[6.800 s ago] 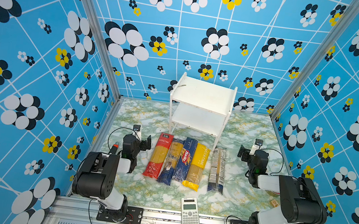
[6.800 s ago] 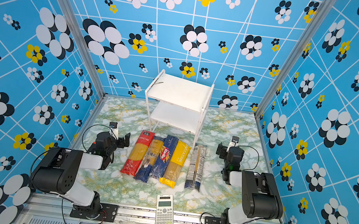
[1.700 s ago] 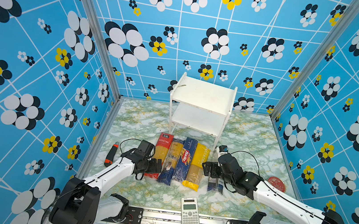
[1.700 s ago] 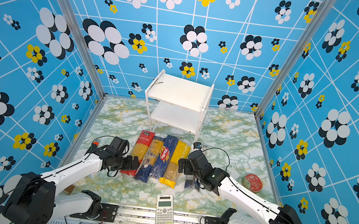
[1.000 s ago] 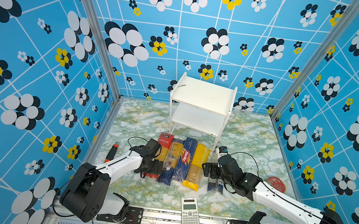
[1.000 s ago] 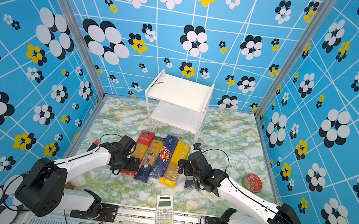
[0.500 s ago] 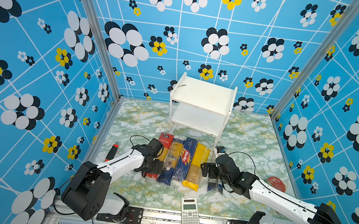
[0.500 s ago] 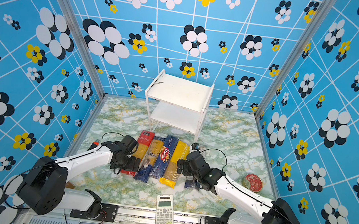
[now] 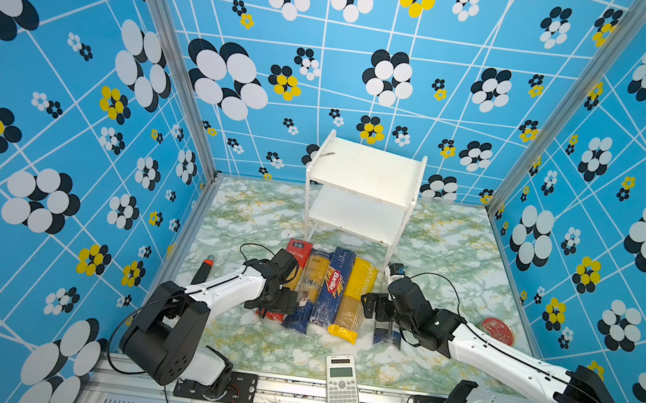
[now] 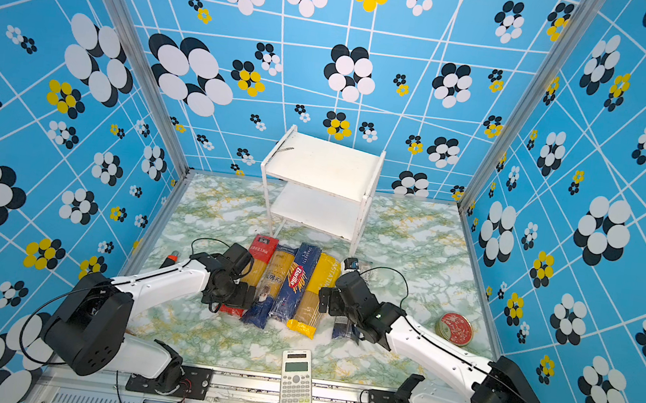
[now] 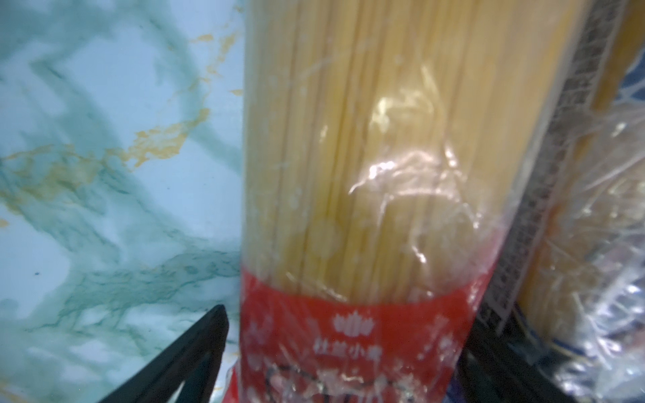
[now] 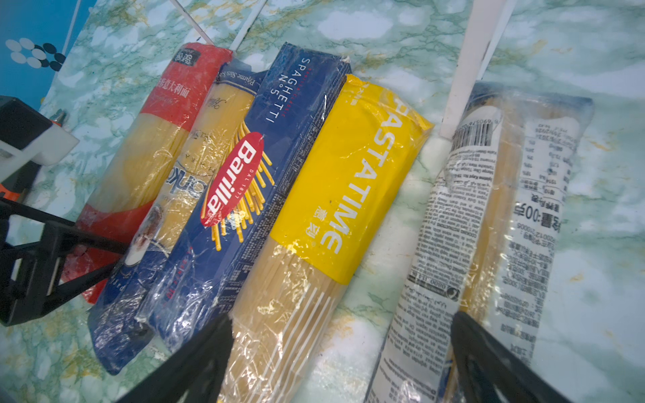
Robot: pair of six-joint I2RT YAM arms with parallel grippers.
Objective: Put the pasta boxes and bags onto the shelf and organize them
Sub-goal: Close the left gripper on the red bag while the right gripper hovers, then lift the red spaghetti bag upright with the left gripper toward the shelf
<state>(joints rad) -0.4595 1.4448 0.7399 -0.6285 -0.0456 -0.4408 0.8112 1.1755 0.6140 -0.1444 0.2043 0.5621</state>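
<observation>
- lying on the table (image 9: pixel 252 219): five pasta packs (image 9: pixel 333 287), four together, one apart, in front of one white shelf (image 9: pixel 367 170).
- left gripper (image 9: pixel 277 303) wide open around the red bag (image 11: pixel 349 174).
- right gripper (image 12: pixel 342 319) open, holding nothing.

Four spaghetti packs lie side by side, touching, on the marbled surface (image 12: pixel 593 314): red-ended bag (image 12: pixel 146 157), navy-ended clear bag (image 12: pixel 185 188), dark blue box (image 12: pixel 265 167), yellow bag (image 12: pixel 349 174). A fifth, label-covered clear bag (image 12: pixel 506 226) lies apart, a white shelf leg (image 12: pixel 464 76) just beside its end. The right claw (image 12: pixel 342 315) gapes, one jaw over the yellow bag, one over the label-covered bag.
</observation>
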